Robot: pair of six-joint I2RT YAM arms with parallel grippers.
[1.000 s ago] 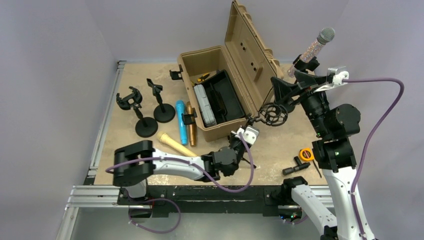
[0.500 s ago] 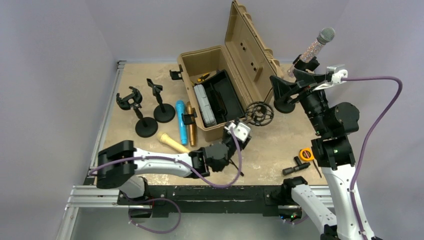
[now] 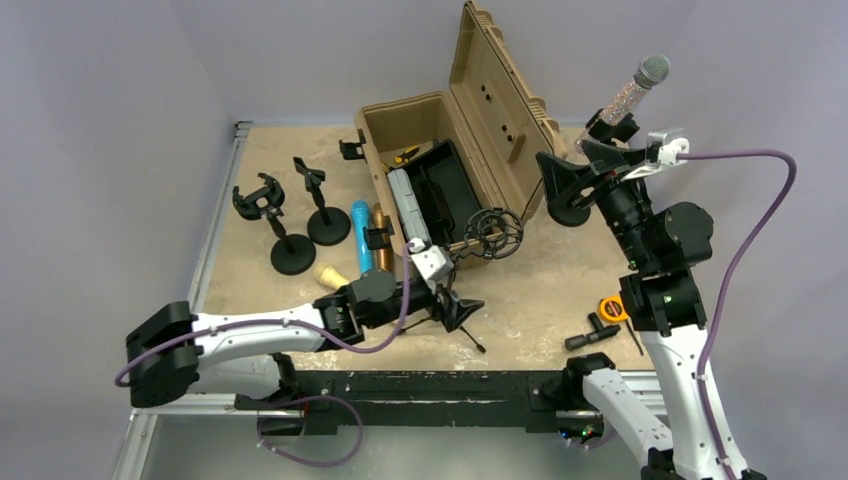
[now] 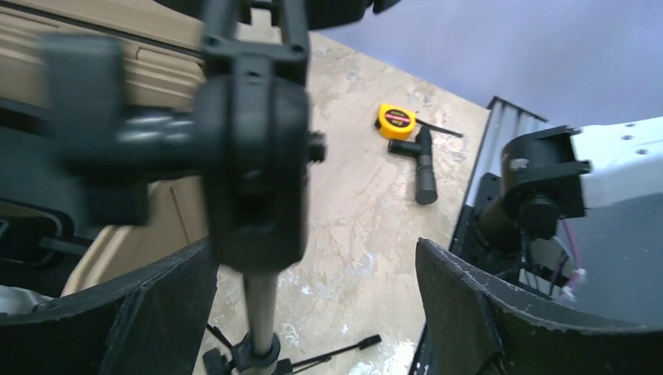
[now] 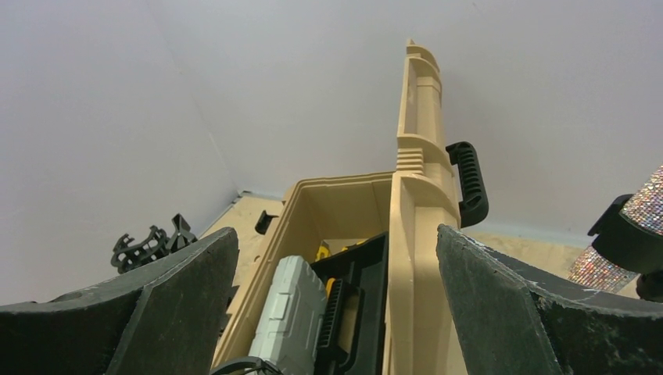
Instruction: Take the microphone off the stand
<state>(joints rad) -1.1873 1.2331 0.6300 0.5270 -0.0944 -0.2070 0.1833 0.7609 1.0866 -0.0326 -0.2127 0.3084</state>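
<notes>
The glittery microphone [image 3: 636,88] with a silver grille sits tilted in the black clip of its stand [image 3: 570,210] at the far right. In the right wrist view its sparkly body [image 5: 650,205] shows at the right edge, outside the jaws. My right gripper [image 3: 580,165] hangs open just left of that stand, with nothing between its fingers. My left gripper [image 3: 452,300] is open around the pole [image 4: 262,305] of a tripod stand carrying an empty shock mount [image 3: 495,232]. The pole runs close to the left finger [image 4: 148,312].
An open tan toolbox [image 3: 440,180] stands mid-table, its lid [image 5: 418,195] upright. Two empty black stands [image 3: 290,250] are at the left. Beside them lie blue [image 3: 361,245], gold [image 3: 383,245] and cream [image 3: 330,275] microphones. A yellow tape measure [image 4: 397,121] and a black adapter [image 4: 424,168] lie front right.
My left arm pulled back to the left, bringing the tripod stand with the shock mount along, and its gripper went from shut to open. The right arm barely moved.
</notes>
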